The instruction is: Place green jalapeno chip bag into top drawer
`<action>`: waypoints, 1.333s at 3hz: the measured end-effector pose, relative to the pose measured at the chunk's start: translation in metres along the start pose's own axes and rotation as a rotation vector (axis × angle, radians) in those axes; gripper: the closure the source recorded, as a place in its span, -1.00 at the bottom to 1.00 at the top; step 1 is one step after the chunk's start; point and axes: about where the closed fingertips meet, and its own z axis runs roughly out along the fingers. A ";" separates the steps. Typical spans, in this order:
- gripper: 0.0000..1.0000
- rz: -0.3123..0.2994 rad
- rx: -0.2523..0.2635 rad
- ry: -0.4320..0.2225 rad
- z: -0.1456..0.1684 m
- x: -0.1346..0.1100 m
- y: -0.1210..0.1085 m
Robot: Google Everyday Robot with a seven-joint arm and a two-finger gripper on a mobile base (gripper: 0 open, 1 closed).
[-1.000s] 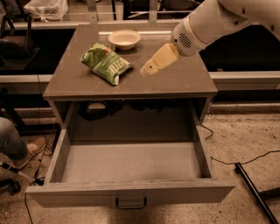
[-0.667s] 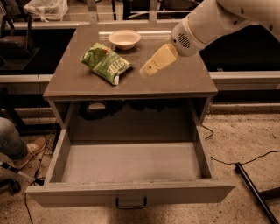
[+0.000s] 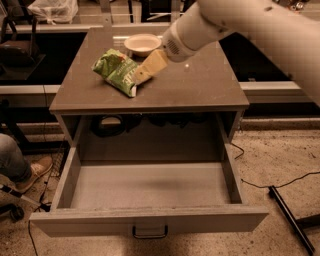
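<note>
The green jalapeno chip bag (image 3: 118, 71) lies crinkled on the left part of the cabinet top (image 3: 200, 85), in front of a round cream bowl (image 3: 142, 44). My gripper (image 3: 142, 74), with tan fingers on a white arm, reaches in from the upper right and its tips are at the bag's right end. The top drawer (image 3: 148, 186) is pulled wide open below the top and has some dark items at the back. Its flat front panel has a small dark handle (image 3: 149, 233) at the middle.
A person's leg and shoe (image 3: 31, 171) are at the left beside the drawer. Cables (image 3: 280, 182) and a dark bar (image 3: 290, 217) lie on the floor at the right. A plastic bag (image 3: 52, 9) sits at the far back left.
My arm has swung left across the cabinet top, so the gripper went from well right of the bag to its right end. The bag, bowl and drawer have stayed put.
</note>
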 end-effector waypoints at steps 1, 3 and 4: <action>-1.00 -0.013 0.054 -0.018 0.042 -0.029 0.000; -1.00 0.038 0.089 -0.080 0.104 -0.067 -0.006; -0.65 0.057 0.082 -0.098 0.123 -0.077 -0.006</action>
